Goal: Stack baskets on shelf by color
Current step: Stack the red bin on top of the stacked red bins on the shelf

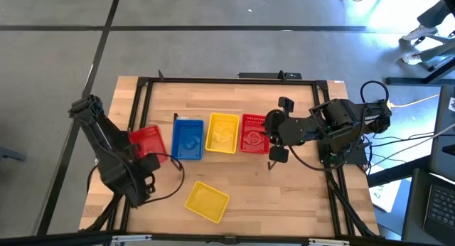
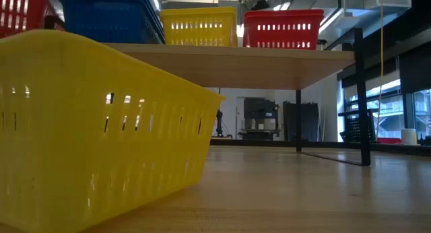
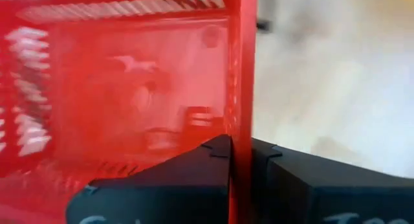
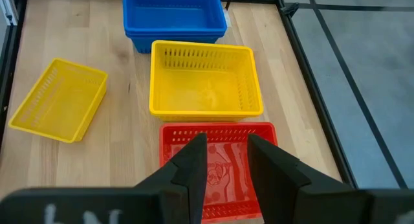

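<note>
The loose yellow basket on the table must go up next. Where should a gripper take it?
Grip the loose yellow basket by one thin side wall, from above, one finger inside its open top and one outside. It sits upright, skewed, apart from the others; the left gripper pinches its red basket likewise.

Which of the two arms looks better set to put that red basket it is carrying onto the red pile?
The left. Its left gripper is shut on the wall of the red basket, beside the blue stack. The right gripper hangs open and empty over the red stack on the shelf.
</note>
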You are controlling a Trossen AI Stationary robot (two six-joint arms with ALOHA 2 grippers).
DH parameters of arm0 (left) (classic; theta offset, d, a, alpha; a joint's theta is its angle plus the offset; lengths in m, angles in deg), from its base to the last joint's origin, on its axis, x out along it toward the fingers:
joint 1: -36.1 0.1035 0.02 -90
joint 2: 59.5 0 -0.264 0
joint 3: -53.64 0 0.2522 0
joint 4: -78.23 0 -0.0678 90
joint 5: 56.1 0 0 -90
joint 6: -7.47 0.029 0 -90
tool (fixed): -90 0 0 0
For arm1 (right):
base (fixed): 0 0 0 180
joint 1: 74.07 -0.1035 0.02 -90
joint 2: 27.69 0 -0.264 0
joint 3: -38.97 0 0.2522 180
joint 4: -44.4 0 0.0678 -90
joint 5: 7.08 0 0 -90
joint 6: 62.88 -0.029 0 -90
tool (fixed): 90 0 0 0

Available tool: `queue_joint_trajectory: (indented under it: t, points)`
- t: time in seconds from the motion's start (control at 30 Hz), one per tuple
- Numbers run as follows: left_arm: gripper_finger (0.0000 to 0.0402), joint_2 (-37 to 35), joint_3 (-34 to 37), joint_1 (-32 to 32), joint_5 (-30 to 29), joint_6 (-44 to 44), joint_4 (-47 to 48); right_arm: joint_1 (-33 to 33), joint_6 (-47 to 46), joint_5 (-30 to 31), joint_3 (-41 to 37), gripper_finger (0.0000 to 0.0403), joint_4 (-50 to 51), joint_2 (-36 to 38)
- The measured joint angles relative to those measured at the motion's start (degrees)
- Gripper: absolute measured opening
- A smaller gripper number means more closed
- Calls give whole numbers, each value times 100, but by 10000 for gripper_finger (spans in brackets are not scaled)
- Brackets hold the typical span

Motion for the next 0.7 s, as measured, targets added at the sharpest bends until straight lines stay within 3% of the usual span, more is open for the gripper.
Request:
queue_joint_trajectory:
  t: [0.33,0.53,0.7]
  points:
    - [0,1,-1063,283,-359,959,-6,-1,46,2,0,111,42,0]
    - [0,1,-1784,676,-1059,2234,-9,0,176,2,0,111,59,0]
    - [0,1,-2239,1135,-1170,3202,-8,0,178,2,0,111,61,0]
